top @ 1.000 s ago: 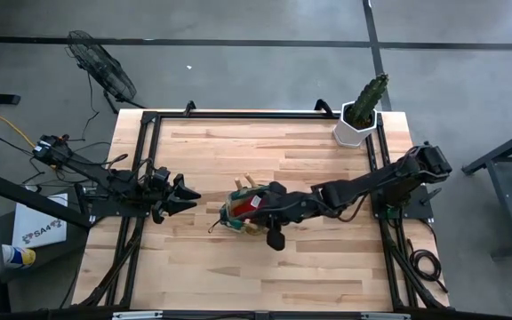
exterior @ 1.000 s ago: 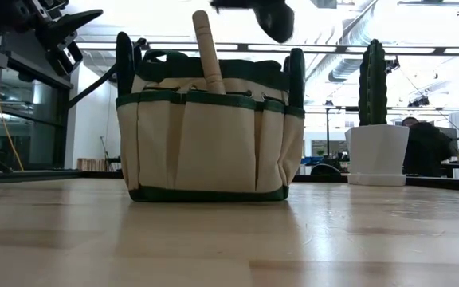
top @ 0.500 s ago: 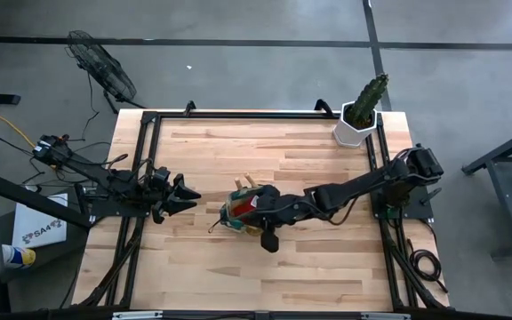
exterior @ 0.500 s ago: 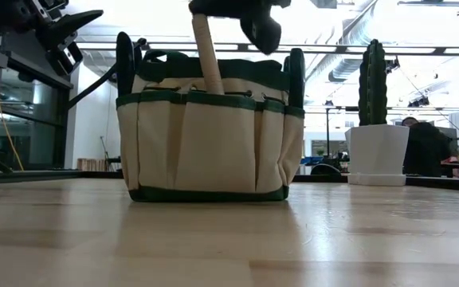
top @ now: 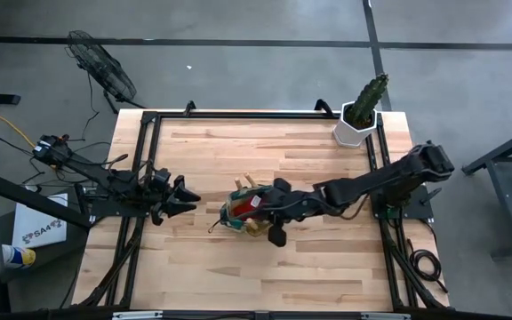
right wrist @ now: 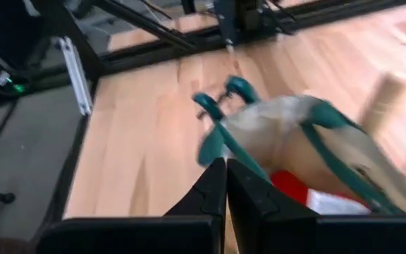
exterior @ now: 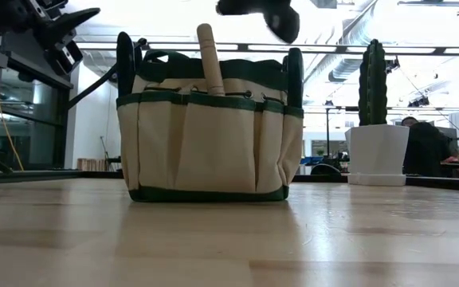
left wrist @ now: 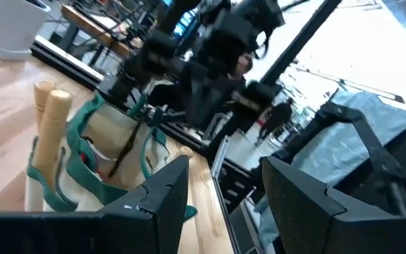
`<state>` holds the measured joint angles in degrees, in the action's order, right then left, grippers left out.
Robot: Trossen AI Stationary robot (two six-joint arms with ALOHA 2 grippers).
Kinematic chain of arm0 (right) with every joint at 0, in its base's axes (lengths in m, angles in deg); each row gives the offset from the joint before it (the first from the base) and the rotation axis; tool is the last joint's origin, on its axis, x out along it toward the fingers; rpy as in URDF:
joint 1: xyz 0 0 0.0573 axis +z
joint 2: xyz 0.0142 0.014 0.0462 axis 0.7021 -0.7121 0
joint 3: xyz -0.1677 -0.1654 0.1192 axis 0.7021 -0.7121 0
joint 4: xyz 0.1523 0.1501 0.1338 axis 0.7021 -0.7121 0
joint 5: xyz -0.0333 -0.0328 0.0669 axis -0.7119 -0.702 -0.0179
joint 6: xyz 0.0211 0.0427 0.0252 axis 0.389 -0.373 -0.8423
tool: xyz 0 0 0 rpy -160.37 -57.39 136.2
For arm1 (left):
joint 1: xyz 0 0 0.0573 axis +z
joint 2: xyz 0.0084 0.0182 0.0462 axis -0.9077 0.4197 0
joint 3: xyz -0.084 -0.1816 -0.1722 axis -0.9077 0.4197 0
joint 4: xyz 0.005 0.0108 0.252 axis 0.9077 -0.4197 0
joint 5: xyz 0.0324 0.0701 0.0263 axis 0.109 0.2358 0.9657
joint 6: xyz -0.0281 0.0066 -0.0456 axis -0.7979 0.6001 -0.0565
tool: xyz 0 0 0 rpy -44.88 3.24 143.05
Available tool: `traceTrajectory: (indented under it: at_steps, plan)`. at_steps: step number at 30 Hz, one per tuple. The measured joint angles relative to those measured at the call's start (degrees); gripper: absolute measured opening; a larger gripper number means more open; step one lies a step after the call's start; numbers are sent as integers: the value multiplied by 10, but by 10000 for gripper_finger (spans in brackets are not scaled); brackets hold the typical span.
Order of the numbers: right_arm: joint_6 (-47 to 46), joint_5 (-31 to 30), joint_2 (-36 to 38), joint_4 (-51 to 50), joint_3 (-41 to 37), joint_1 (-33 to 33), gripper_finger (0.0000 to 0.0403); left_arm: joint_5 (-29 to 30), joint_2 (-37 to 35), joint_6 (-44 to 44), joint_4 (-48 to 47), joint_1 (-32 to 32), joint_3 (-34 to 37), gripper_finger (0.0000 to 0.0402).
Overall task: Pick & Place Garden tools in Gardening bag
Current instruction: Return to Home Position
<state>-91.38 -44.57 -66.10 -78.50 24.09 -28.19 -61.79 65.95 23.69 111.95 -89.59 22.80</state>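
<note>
Bag [exterior: 205, 143] packed, the right gripper [right wrist: 225, 168] is held empty above it, fingers together, a clear retreat home being called for; the left gripper [top: 191, 197] is parked spread.

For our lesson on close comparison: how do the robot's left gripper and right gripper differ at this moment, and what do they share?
The left gripper has its jaws open, while the right gripper has its jaws shut. The left gripper sits over the left side of the table, apart from the gardening bag, while the right gripper hangs above that bag. Both hold nothing.
</note>
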Motion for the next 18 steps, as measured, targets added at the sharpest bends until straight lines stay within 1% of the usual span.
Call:
traceTrajectory:
  at_steps: [3,5,7,9,13,18]
  plan:
    - [-7,-18,36,-55,0,5,3,2,0,-5,1,0,0,180]
    - [-23,-41,63,-109,0,13,3,1,0,-6,4,0,0,180]
    - [-35,-69,85,-146,-2,23,3,-16,-2,-9,6,0,0,180]
    - [-44,-84,118,-149,-28,34,3,-39,-9,-3,9,0,0,180]
    - [-87,-94,202,-63,-131,55,3,-39,-29,58,10,0,-1,180]
    - [-137,-165,310,65,-279,93,3,-32,-57,140,2,0,-1,180]
